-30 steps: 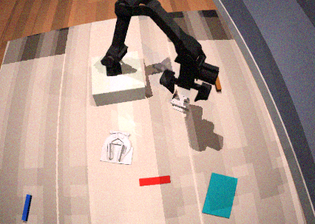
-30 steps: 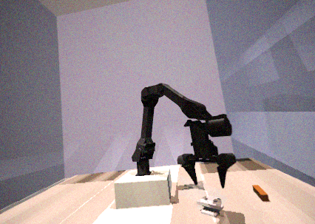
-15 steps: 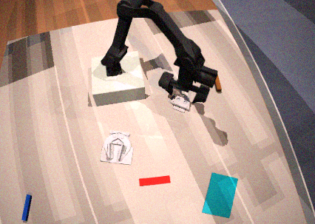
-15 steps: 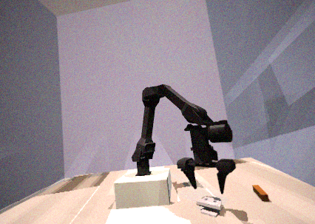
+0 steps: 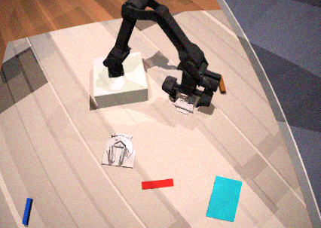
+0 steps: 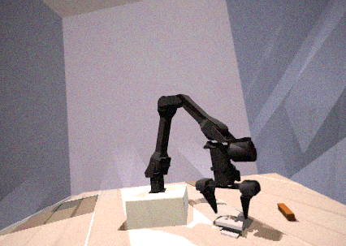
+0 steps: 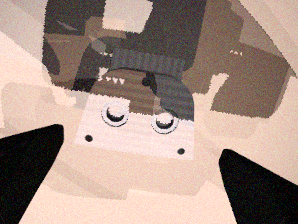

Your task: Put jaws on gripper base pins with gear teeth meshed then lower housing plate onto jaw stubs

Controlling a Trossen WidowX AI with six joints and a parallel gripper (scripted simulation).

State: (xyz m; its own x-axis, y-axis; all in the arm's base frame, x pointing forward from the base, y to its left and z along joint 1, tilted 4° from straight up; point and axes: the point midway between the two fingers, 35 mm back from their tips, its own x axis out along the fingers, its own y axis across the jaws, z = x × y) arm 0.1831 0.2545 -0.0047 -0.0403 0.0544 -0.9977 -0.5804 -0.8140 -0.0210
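The pale housing plate [image 5: 184,105] [image 6: 230,222] [image 7: 135,142] lies beneath my gripper. The wrist view shows its two round rings, two small dark holes near one edge and a ridged block at the opposite edge. My gripper [image 5: 187,100] [image 6: 231,214] [image 7: 144,145] is open and empty, low over the plate, with one fingertip out to each side of it. The white gripper base [image 5: 129,162] lies apart, nearer the front in the top view. Narrow jaw shapes [image 5: 118,150] show on it; whether their teeth mesh is too small to tell.
The arm stands on a pale block [image 5: 120,97] [image 6: 156,213]. An orange bar [image 5: 222,85] [image 6: 286,212] lies beyond my gripper. A red bar [image 5: 157,183], a cyan rectangle [image 5: 224,199] and a blue bar [image 5: 27,211] lie toward the front in the top view.
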